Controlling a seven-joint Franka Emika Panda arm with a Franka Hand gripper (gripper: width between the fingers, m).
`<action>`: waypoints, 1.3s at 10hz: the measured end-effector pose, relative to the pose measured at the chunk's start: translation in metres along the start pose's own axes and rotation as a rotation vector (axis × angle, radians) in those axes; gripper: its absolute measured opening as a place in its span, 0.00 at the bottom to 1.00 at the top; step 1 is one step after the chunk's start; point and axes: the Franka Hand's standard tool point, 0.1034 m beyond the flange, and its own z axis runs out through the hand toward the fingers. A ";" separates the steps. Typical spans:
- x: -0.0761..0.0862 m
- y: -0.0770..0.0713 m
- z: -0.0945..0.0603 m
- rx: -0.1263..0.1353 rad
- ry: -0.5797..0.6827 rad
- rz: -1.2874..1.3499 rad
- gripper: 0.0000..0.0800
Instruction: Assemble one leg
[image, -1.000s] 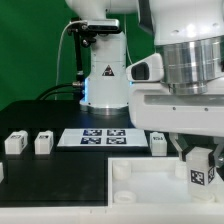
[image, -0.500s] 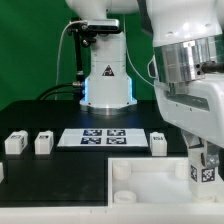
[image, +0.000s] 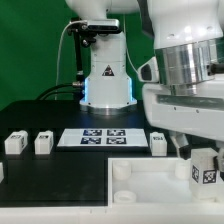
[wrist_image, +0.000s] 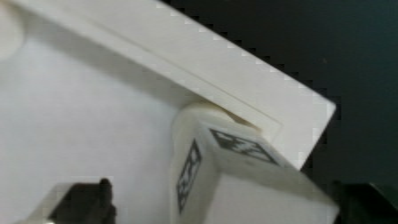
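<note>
My gripper (image: 203, 160) is open around a leg (image: 204, 172), a small white block with a black-and-white marker. The leg stands upright at the near corner of the large white tray (image: 150, 185), on the exterior view's right. In the wrist view the leg (wrist_image: 231, 165) stands against the tray's corner rim (wrist_image: 214, 80), between my gripper's (wrist_image: 222, 205) dark fingers (wrist_image: 80, 200). Whether the leg's foot sits on a corner stud is hidden.
Two spare legs (image: 15, 143) (image: 43, 143) stand on the black table at the exterior view's left, and a third (image: 158, 143) is beside the marker board (image: 100, 136). A round stud (image: 121, 173) shows on the tray's near left corner. The arm's base (image: 105, 80) stands behind.
My wrist has turned one way and partly back and my gripper has opened, releasing the leg. The leg stays at the tray's corner, its marker face shifting slightly.
</note>
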 end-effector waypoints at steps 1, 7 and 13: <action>0.001 0.000 0.000 0.000 0.001 -0.078 0.81; 0.008 -0.001 0.001 -0.077 -0.027 -0.906 0.81; 0.006 -0.002 0.002 -0.067 -0.016 -0.533 0.36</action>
